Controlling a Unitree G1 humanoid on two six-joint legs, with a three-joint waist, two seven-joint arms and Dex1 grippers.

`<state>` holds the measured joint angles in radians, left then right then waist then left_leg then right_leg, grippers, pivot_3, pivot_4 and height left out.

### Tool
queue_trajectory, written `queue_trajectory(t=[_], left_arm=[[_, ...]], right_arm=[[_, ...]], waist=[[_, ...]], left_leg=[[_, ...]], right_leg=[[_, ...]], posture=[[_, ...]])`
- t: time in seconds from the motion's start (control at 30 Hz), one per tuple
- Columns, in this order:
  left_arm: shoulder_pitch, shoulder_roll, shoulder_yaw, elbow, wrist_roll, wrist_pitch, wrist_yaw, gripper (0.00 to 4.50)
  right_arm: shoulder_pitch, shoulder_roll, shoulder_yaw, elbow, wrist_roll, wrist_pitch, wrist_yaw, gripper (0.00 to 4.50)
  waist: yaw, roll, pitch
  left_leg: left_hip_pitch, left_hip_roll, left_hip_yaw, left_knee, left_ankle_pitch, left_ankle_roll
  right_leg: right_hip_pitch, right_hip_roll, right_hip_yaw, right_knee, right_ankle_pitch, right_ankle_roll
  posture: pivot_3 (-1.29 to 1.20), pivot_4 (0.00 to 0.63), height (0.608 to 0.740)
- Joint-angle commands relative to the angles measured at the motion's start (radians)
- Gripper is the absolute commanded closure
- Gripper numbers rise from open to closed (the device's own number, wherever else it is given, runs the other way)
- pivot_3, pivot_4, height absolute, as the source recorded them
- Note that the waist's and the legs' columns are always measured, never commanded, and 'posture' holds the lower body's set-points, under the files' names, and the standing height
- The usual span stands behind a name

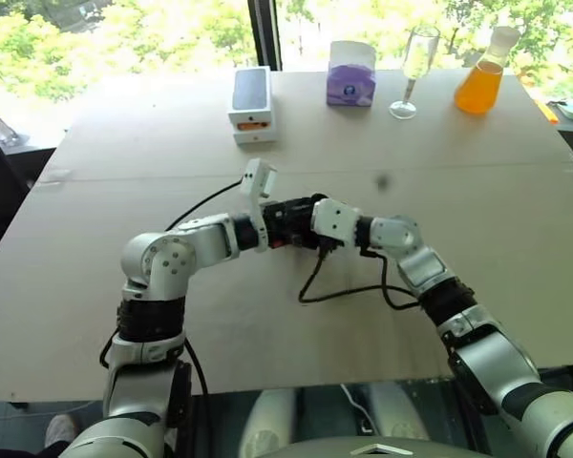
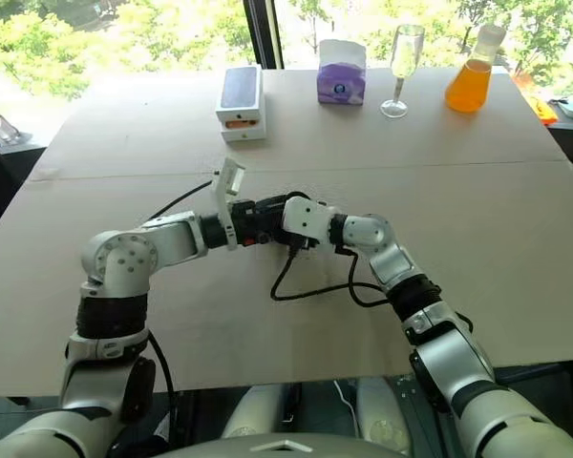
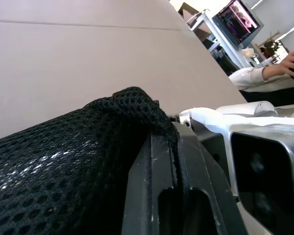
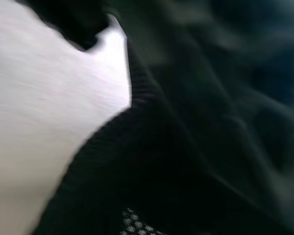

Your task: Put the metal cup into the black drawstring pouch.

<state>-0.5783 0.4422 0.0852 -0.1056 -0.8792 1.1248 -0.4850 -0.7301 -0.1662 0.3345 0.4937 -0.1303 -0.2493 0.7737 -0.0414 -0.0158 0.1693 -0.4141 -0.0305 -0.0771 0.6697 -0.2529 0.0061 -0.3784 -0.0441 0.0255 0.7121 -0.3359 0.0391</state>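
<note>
Over the pale beige counter (image 1: 516,191) by sunlit windows, the left gripper (image 3: 179,166) pinches the black mesh drawstring pouch (image 3: 63,166) mid-counter; the right gripper's state is unclear beside it.

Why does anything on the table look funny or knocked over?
Nothing looks knocked over or spilled. The tall clear wine glass, the orange flask, the purple tissue box and the white phone box all stand neatly at the far edge. The only unusual thing: the soft black mesh pouch is bunched between both grippers above the table.

Black pouch (image 4: 186,161) blurs close against the right wrist camera.
</note>
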Motion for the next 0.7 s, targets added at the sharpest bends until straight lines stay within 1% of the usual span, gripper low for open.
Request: queue_trajectory(t=[0.03, 0.13, 0.3, 0.33, 0.37, 0.4, 0.47, 0.53, 0.7], left_arm=[[-0.013, 0.064, -0.074, 0.035, 0.112, -0.107, -0.105, 4.5], [-0.029, 0.084, -0.13, 0.07, 0.184, -0.171, -0.158, 4.5], [-0.064, 0.055, -0.144, 0.092, 0.222, -0.202, -0.186, 4.5], [-0.077, 0.04, -0.139, 0.087, 0.216, -0.193, -0.184, 4.5], [-0.092, 0.033, -0.148, 0.082, 0.23, -0.202, -0.184, 4.5], [-0.106, 0.031, -0.161, 0.081, 0.253, -0.219, -0.184, 4.5], [-0.129, 0.036, -0.179, 0.094, 0.303, -0.245, -0.177, 4.5], [-0.153, 0.038, -0.176, 0.124, 0.337, -0.261, -0.167, 4.5], [-0.173, 0.051, -0.172, 0.173, 0.38, -0.3, -0.204, 4.5]], right_arm=[[0.023, -0.062, -0.013, -0.207, -0.073, 0.141, -0.04, 2.3], [0.058, -0.096, -0.017, -0.351, -0.016, 0.274, 0.042, 2.3], [0.083, -0.124, -0.031, -0.477, 0.015, 0.435, 0.057, 2.3], [0.091, -0.132, -0.021, -0.493, 0.013, 0.462, 0.062, 1.79], [0.11, -0.147, -0.009, -0.52, 0.009, 0.493, 0.071, 1.44], [0.13, -0.156, -0.006, -0.551, 0.012, 0.52, 0.072, 1.19], [0.16, -0.168, -0.026, -0.628, 0.042, 0.603, 0.075, 1.19], [0.184, -0.173, -0.075, -0.737, 0.105, 0.709, 0.078, 1.19], [0.246, -0.213, -0.187, -0.972, 0.21, 0.925, 0.042, 1.19]], waist=[[0.001, 0.0, 0.0], [0.001, 0.0, 0.0], [0.001, 0.0, 0.0], [0.001, 0.0, 0.0], [0.002, 0.0, 0.0], [0.003, 0.0, 0.0], [0.005, 0.0, 0.0], [0.005, 0.0, 0.0], [0.002, 0.0, 0.0]], left_leg=[[0.0, 0.0, 0.0, 0.0, 0.0, 0.0], [-0.001, 0.0, 0.0, -0.001, 0.0, 0.0], [-0.001, 0.0, 0.0, -0.001, 0.0, 0.0], [-0.001, 0.0, 0.0, 0.0, 0.0, 0.0], [-0.001, 0.0, 0.0, 0.0, 0.0, 0.0], [-0.001, 0.0, 0.0, 0.0, 0.0, 0.0], [-0.002, 0.0, -0.001, 0.0, 0.0, 0.0], [-0.002, -0.001, 0.0, -0.001, 0.0, 0.0], [-0.002, 0.0, -0.001, -0.001, 0.0, 0.0]], right_leg=[[0.0, 0.0, 0.0, 0.0, 0.0, 0.0], [-0.001, 0.0, 0.0, -0.001, 0.0, 0.0], [-0.001, 0.0, 0.0, 0.0, 0.0, 0.0], [-0.001, 0.0, 0.0, 0.0, 0.0, 0.0], [-0.001, 0.0, 0.0, 0.0, 0.0, 0.0], [-0.001, 0.0, 0.0, 0.0, 0.0, 0.0], [0.0, 0.0, 0.0, -0.001, 0.0, 0.0], [-0.001, 0.0, 0.0, -0.001, 0.0, 0.0], [-0.001, 0.0, 0.0, 0.0, 0.0, 0.0]], posture=[[0.0, 0.15, 0.74], [0.0, 0.15, 0.74], [0.0, 0.15, 0.74], [0.0, 0.15, 0.74], [0.0, 0.15, 0.74], [0.0, 0.15, 0.74], [0.0, 0.15, 0.74], [0.0, 0.15, 0.74], [0.0, 0.15, 0.74]])
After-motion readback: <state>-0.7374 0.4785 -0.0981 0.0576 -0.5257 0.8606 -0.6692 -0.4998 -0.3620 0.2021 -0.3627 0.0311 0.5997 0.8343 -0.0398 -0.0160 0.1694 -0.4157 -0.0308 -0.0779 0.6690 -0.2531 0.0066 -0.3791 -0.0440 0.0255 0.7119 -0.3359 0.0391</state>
